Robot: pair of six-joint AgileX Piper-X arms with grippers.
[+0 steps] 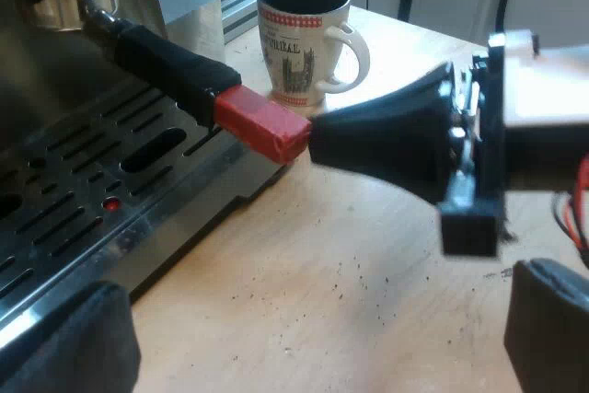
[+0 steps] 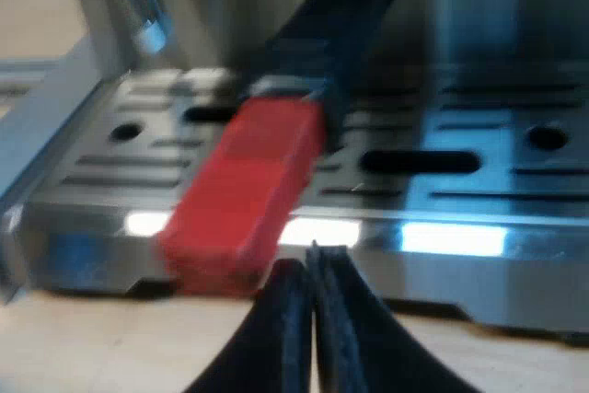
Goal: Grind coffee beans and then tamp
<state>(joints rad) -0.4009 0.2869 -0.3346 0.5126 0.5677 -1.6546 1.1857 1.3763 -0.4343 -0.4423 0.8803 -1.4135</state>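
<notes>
My right gripper (image 2: 313, 269) has its jaws pressed together on nothing, tips right at the red end (image 2: 244, 200) of the holder (image 1: 175, 71). The holder is seated in the espresso machine (image 1: 55, 52). Its handle runs out over the drip tray (image 1: 83, 200), and the red end points away from the machine, near the mug (image 1: 304, 34). My left gripper (image 1: 304, 347) is spread wide above the table (image 1: 368, 255).

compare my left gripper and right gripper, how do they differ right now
The left gripper has its fingers wide apart; the right gripper has them pressed together. The right gripper's tip is at the red handle end; the left gripper sits farther from it, by the drip tray. Both have black fingers and hold nothing.
</notes>
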